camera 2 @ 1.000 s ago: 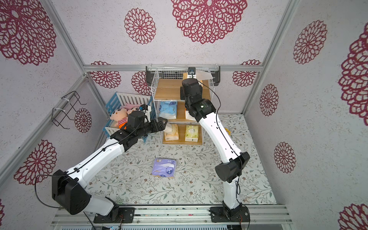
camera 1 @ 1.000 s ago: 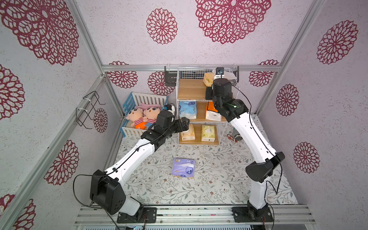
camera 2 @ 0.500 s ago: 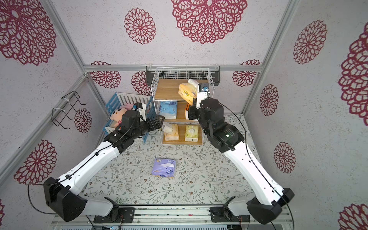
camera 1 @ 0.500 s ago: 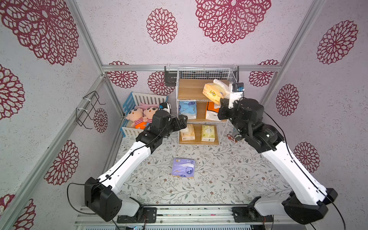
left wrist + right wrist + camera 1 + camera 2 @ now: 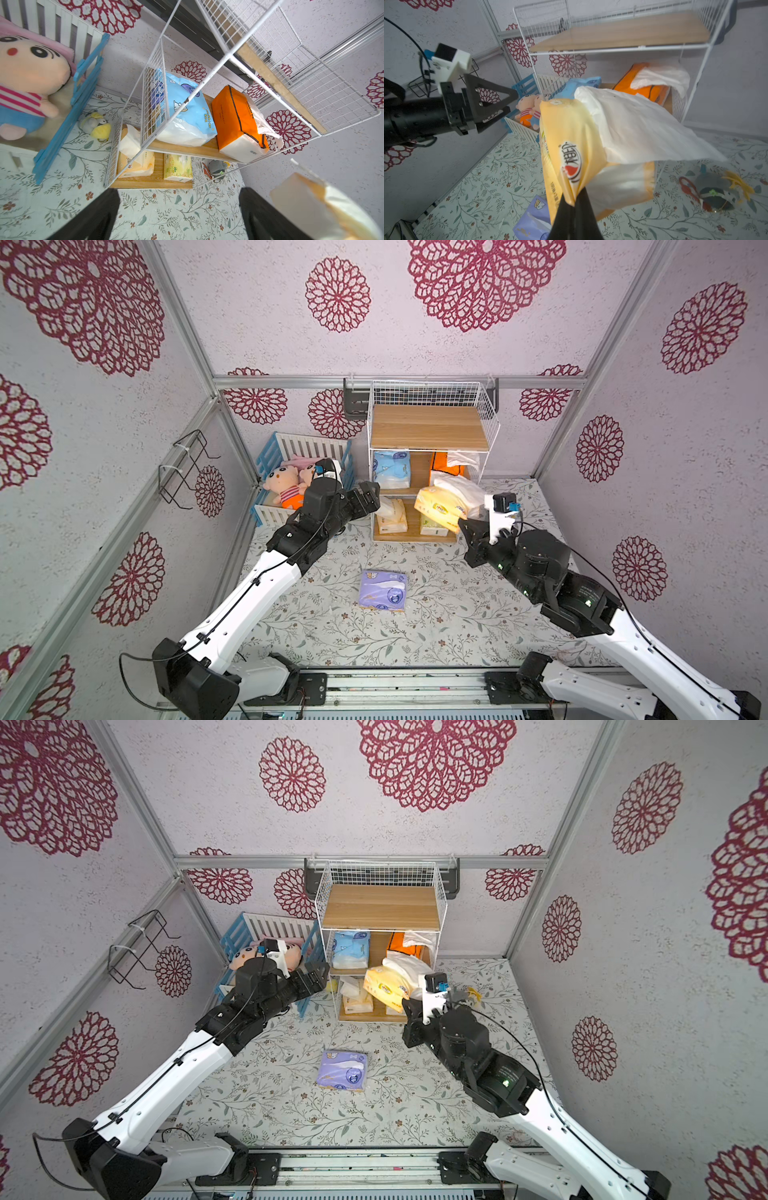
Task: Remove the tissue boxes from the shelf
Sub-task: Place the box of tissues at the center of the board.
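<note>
Floral-print tabletop (image 5: 436, 614) is carrying the purple pack (image 5: 383, 590), well clear of the shelf (image 5: 430, 429). Clenched on the yellow-orange pack (image 5: 438, 508), the right end effector (image 5: 572, 199) is holding it aloft in front of the shelf. With jaws released, the left end effector (image 5: 371, 495) is hovering by the shelf's left side, where the light blue pack (image 5: 391, 469) and orange-and-white pack (image 5: 446, 462) are sitting on the middle board.
</note>
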`<state>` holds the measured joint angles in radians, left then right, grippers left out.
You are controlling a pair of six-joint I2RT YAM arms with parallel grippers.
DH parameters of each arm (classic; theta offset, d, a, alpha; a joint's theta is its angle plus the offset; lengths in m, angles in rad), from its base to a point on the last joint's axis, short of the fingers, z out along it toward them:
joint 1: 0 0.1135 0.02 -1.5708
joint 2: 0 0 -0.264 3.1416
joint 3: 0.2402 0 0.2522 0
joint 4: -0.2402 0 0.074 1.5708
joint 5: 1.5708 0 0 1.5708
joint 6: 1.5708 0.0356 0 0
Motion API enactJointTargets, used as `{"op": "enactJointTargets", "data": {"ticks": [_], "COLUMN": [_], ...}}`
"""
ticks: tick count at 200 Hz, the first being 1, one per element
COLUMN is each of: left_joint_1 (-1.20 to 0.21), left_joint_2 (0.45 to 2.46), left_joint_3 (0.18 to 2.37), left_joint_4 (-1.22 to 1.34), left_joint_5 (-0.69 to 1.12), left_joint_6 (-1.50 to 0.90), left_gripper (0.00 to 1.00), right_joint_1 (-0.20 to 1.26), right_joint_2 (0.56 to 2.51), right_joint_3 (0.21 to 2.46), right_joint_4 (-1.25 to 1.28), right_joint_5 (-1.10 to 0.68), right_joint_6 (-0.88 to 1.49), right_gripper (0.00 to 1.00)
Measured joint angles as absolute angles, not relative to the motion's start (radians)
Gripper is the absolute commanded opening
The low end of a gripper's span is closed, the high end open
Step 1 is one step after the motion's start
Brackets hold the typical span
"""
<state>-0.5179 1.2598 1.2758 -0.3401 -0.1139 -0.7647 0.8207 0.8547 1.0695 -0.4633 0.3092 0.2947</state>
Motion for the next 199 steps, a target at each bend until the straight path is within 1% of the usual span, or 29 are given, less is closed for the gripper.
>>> {"op": "enactJointTargets", "data": {"ticks": [37,77,108,121,130,136,139,142,155,167,189,199], "left_joint_1": [-0.529,-0.554,-0.572,-0.578,-0.581,-0.583,-0.584,-0.585,-0.59,-0.598,-0.612,-0.616], "left_joint_2": [1.181,1.135,1.124,1.118,1.114,1.112,1.111,1.11,1.11,1.11,1.096,1.082], "left_joint_3": [1.276,1.276,1.255,1.236,1.224,1.216,1.213,1.21,1.206,1.206,1.206,1.204], "left_joint_4": [-0.378,-0.406,-0.441,-0.45,-0.454,-0.456,-0.458,-0.46,-0.47,-0.476,-0.496,-0.503], "left_joint_5": [-0.174,-0.216,-0.239,-0.248,-0.252,-0.253,-0.254,-0.254,-0.255,-0.256,-0.26,-0.265], "left_joint_6": [-0.78,-0.798,-0.811,-0.82,-0.826,-0.831,-0.833,-0.835,-0.843,-0.847,-0.859,-0.863], "left_gripper": [0.97,0.97,0.97,0.97,0.97,0.97,0.97,0.97,0.97,0.97,0.97,0.97], "right_joint_1": [0.866,0.876,0.876,0.876,0.876,0.876,0.876,0.876,0.876,0.877,0.877,0.878], "right_joint_2": [0.822,0.817,0.804,0.801,0.804,0.805,0.807,0.807,0.813,0.817,0.813,0.809], "right_joint_3": [0.827,0.523,0.391,0.377,0.376,0.376,0.376,0.376,0.384,0.407,0.484,0.529], "right_joint_4": [-0.432,-0.351,-0.29,-0.261,-0.248,-0.245,-0.245,-0.245,-0.253,-0.282,-0.335,-0.363], "right_joint_5": [0.318,0.323,0.328,0.328,0.326,0.323,0.318,0.317,0.309,0.299,0.29,0.29], "right_joint_6": [0.393,0.49,0.545,0.562,0.575,0.582,0.587,0.586,0.596,0.611,0.625,0.629], "right_gripper": [0.0,0.0,0.0,0.14,0.31,0.47,0.53,0.56,0.62,0.65,0.67,0.7]}}
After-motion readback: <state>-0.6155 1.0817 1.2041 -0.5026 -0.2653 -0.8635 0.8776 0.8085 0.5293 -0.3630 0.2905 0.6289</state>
